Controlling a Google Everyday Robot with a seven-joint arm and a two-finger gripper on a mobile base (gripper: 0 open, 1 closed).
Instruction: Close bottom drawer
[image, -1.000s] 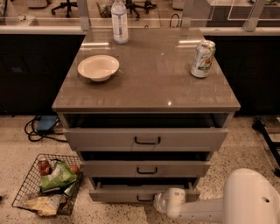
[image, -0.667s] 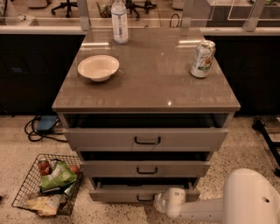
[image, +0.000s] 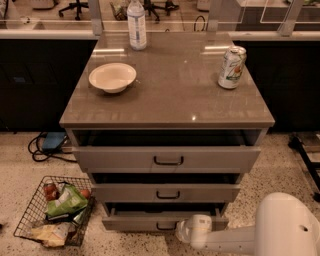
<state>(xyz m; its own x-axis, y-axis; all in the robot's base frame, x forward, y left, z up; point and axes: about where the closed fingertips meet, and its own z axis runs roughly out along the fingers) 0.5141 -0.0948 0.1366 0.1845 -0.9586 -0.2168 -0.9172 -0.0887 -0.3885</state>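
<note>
The bottom drawer (image: 135, 221) is the lowest of three grey-beige drawers in the cabinet. It stands pulled out a little, with a dark gap above its front and its dark bar handle (image: 165, 227) partly showing. My gripper (image: 184, 231) is at the end of the white arm (image: 235, 239) that reaches in from the lower right. It sits right at the drawer front, beside the handle. The fingers are hidden behind the white wrist.
The two drawers above, the middle drawer (image: 167, 192) and the top drawer (image: 167, 159), also stand slightly open. On the cabinet top are a white bowl (image: 112, 77), a water bottle (image: 136, 24) and a can (image: 232, 67). A wire basket (image: 52, 211) with snack packs sits on the floor at the left.
</note>
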